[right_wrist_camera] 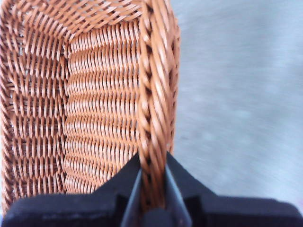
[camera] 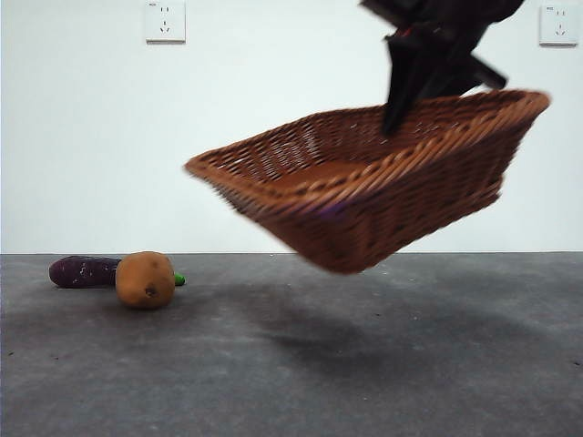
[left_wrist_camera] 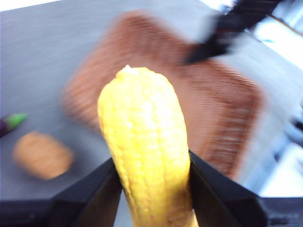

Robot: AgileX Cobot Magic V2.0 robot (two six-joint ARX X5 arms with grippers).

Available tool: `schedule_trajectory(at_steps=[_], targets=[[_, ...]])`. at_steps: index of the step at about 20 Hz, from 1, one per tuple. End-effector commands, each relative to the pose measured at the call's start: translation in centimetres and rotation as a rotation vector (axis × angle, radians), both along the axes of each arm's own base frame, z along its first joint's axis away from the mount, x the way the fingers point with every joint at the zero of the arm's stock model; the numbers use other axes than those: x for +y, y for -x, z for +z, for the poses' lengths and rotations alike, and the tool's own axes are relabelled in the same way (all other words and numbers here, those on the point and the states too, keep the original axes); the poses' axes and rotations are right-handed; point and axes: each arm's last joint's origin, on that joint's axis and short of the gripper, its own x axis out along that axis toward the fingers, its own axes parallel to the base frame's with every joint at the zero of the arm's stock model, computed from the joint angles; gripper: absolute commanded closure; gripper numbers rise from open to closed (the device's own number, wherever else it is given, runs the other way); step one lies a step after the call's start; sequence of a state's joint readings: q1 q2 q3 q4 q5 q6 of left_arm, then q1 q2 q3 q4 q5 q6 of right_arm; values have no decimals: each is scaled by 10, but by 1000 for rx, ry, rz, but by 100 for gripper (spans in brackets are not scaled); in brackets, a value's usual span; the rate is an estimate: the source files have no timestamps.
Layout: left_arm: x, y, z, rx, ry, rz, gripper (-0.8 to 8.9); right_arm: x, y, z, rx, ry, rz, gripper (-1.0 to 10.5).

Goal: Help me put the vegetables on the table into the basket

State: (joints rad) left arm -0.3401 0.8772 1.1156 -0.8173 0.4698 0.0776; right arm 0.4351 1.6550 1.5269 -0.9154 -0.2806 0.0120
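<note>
A plain white wall [camera: 91,137] is standing behind the dark grey tabletop [camera: 410,382], carrying two white power sockets [camera: 165,21] high up, one toward each side, while soft even light is falling across everything.

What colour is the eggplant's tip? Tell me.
Bright green, on the eggplant; the left wrist view shows it best.

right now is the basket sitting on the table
No, the basket hangs tilted in the air above the table, with the right claw clamped on its rim and its shadow on the surface below.
</note>
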Motion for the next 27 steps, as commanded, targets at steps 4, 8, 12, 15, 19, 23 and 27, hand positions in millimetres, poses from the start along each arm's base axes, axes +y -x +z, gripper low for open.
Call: schedule_trajectory(at_steps=[4, 8, 12, 15, 19, 23, 27], targets=[[-63, -13, -28, -27, -216, -347, 821, 42, 8, -16, 40, -45, 106, 958], [-120, -36, -61, -24, -276, -478, 821, 45, 14, -17, 78, -39, 124, 958], [-154, -45, -98, 33, -382, -573, 822, 45, 14, -17, 82, -42, 120, 958], [-165, -53, -120, 92, -429, -575, 822, 52, 17, -17, 79, -57, 147, 958], [-170, -56, -125, 129, -393, -567, 595, 54, 18, -16, 73, -68, 157, 958], [-174, -59, -119, 104, -344, -563, 375, 55, 18, -16, 74, -73, 152, 958], [-174, -60, -119, 104, -335, -550, 375, 56, 19, -16, 76, -77, 160, 959]])
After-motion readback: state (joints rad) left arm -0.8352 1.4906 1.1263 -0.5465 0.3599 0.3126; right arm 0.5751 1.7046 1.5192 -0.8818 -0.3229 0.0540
